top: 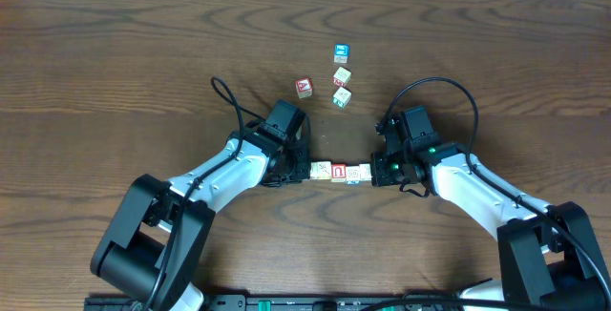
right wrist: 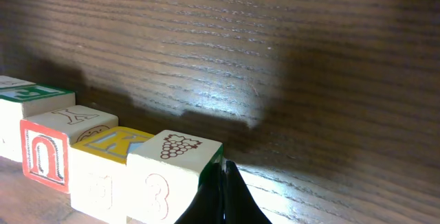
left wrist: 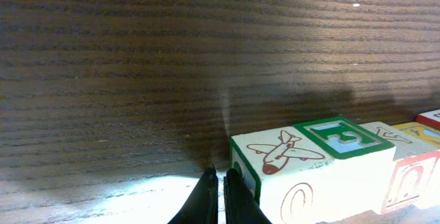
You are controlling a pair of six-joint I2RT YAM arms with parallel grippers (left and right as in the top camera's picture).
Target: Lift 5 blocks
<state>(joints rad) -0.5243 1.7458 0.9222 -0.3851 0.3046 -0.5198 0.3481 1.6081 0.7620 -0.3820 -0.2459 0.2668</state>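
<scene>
Fingers pressed together on both sides, the left gripper (left wrist: 221,183) at lower centre butts the row's airplane-faced end, and the right gripper (right wrist: 221,176) butts the grape-faced end. The blocks (top: 341,172) lie pinched in a line mid-frame. Whether they are clear of the table (top: 143,63) I cannot tell, so the lift itself looks mostly ahead.

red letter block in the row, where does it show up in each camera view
overhead: red letter block just below picture centre, third of five in line.
left wrist: bottom right corner, cut off by the edge.
right wrist: lower left, red letter facing the camera.
shared landmark: the green-topped block touching it, seen in both wrist views.
</scene>
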